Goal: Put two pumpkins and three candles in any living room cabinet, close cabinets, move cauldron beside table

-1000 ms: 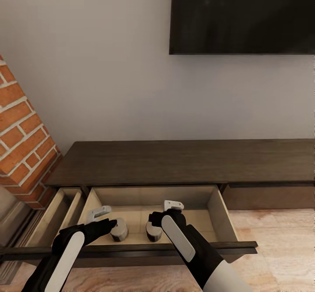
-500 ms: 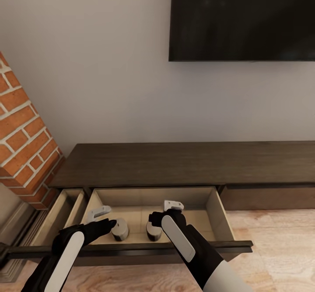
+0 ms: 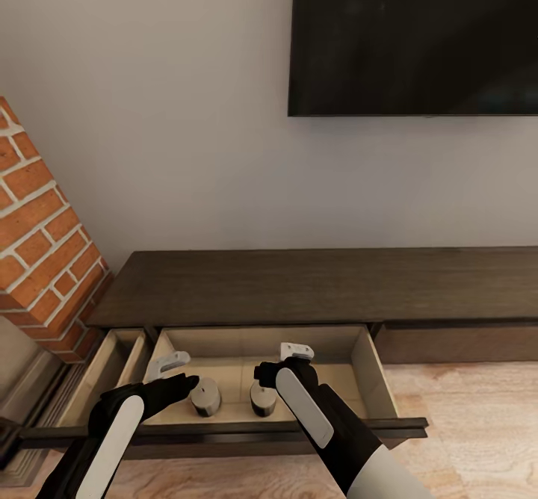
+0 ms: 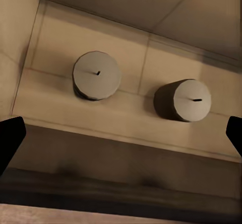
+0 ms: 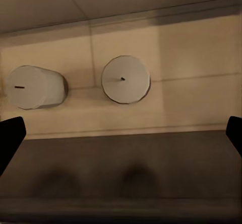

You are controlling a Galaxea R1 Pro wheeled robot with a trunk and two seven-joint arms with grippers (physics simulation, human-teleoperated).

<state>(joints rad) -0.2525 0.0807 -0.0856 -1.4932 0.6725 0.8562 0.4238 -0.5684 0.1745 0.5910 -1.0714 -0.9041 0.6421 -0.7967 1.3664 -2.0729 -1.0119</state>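
Wall, with a dark TV [image 3: 415, 36] mounted at upper right and a brick column [image 3: 41, 245] at left. Below them I'm facing the long dark-brown cabinet [image 3: 314, 282], standing on a pale wood floor [image 3: 478, 417].

Middle drawer [image 3: 366, 364] is pulled out, pale beige inside, its dark front rail crossing just under my arms. A narrower drawer [image 3: 112, 357] beside it on the left is open too.

My left gripper [image 3: 168, 368] hangs over the left part of the middle drawer, my right gripper [image 3: 295, 352] over the centre. In each wrist view the black fingertips [image 4: 10, 138] [image 5: 10, 138] sit at the far edges with nothing between them, so both sets of jaws are spread wide, holding nothing and touching nothing.

Two candles are on the drawer floor near the front rail, close together but not touching. The left candle [image 3: 205, 397] [image 4: 96, 76] [image 5: 125, 79] stands upright, wick pointing up. The right candle [image 3: 261, 398] [image 4: 184, 99] [image 5: 34, 87] stands upright too; the left wrist view shows its side wall and top. It is partly hidden behind my right arm in the head view.
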